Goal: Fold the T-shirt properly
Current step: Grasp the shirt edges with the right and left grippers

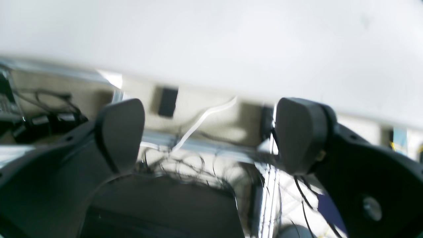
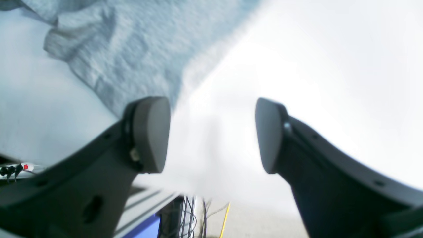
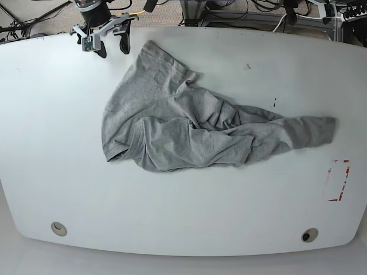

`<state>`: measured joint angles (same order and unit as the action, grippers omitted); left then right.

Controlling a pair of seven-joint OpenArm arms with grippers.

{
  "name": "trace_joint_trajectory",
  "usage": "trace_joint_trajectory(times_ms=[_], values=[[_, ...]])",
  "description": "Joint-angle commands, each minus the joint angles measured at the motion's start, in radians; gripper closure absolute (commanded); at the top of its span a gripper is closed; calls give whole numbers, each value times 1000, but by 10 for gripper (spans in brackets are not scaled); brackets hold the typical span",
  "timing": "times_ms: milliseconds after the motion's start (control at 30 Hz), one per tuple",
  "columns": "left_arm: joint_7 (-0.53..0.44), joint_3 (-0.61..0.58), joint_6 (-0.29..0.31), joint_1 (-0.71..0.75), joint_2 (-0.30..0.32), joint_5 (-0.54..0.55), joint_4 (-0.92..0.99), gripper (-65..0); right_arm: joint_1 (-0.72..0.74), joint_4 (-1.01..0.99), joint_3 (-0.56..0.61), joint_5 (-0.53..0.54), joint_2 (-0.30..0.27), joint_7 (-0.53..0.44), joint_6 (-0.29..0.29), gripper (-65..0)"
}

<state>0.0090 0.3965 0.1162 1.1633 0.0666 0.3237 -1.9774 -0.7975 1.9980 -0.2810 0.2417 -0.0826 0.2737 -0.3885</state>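
A white surface with rounded corners fills most of the base view. Two round holes sit near its near edge, one at the left and one at the right. A red and white rectangular marking lies near the right edge. Small dark specks dot the surface. Beyond the far edge, tangled black cables lie on beige floor.

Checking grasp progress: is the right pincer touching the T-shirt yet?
Apart. The base view shows bare table between the open right pincer and the T-shirt.
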Motion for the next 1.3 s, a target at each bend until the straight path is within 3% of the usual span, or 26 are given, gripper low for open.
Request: trace_joint_trajectory(times_ms=[0,467,633,900,1000,1267], values=[[-14,9,0,8,-3,5,-13,-593,26,20,-7,9,-4,16,-28,-414],[-14,34,-2,-75,-3,5,-9,-593,399,8,-13,9,-6,379,-76,-423],[-14,34,-2,-124,-3,5,-6,-593,554,-33,-97,12,-1,508,-77,-423],[-11,37,-2,-202,5,2,-7,-593,755,-211,-275,186,-15,709,-129,-423],[-10,37,-2,-230,6,1,-6,-593,800,-289,-303,227,-39,752,-149,-423],[-10,38,-2,-316,6,-1,-4,-593,869,-487,-307,245,-47,755,-146,-420]])
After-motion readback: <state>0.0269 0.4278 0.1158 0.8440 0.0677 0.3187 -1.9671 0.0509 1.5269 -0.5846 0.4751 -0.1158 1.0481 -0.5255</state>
